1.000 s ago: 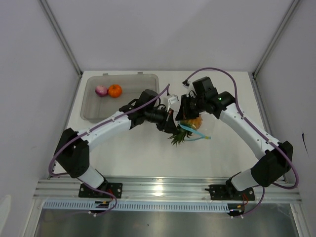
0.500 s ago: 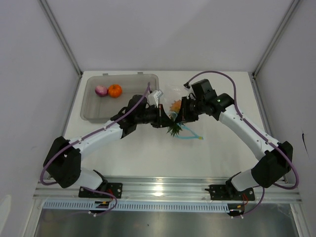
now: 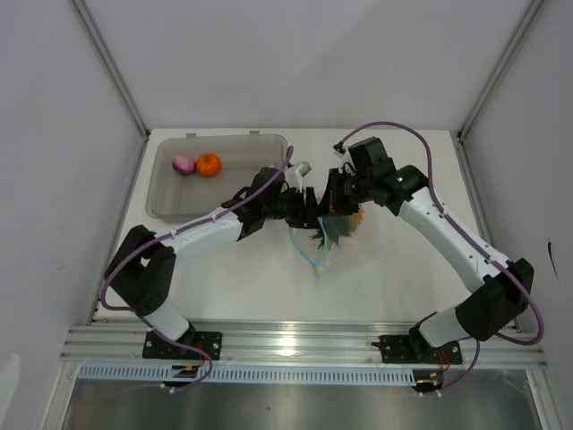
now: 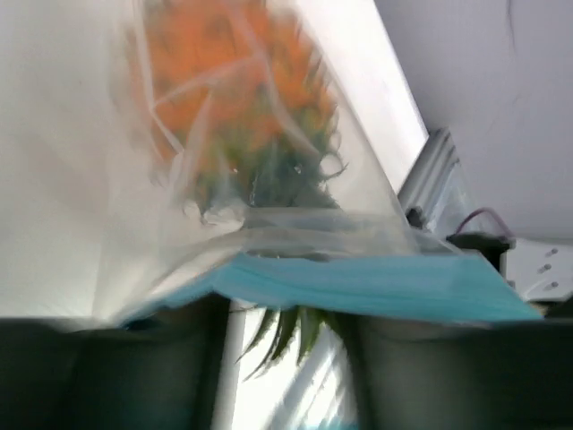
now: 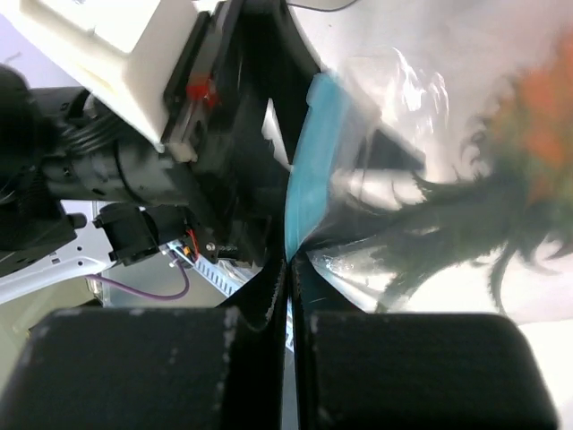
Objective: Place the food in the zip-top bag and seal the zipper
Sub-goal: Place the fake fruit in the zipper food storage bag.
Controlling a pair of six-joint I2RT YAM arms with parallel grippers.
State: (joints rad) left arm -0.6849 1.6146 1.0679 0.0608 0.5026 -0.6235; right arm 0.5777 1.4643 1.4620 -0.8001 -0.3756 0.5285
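The clear zip-top bag (image 3: 347, 235) hangs between both grippers at mid-table, with the pineapple (image 3: 333, 226) inside it. My right gripper (image 5: 289, 296) is shut on the bag's mouth edge, right at the light blue zipper (image 5: 313, 152). My left gripper (image 4: 286, 367) is open, and its fingers (image 4: 107, 367) stand apart below the zipper (image 4: 376, 287). Green pineapple leaves poke down between those fingers, while the orange body (image 4: 242, 81) shows through the plastic. One end of the zipper (image 3: 311, 255) dangles toward the table. The onion (image 3: 183, 165) and orange (image 3: 209, 164) lie in the tray.
The grey translucent tray (image 3: 260, 148) sits at the back left, close to the left arm's forearm. White walls with metal posts close in both sides and the back. The aluminium rail holding the arm bases (image 3: 295, 340) runs along the near edge.
My left gripper has opened and let go of the bag's edge. The zipper strip has swung from pointing right to hanging down. The right gripper stayed shut.
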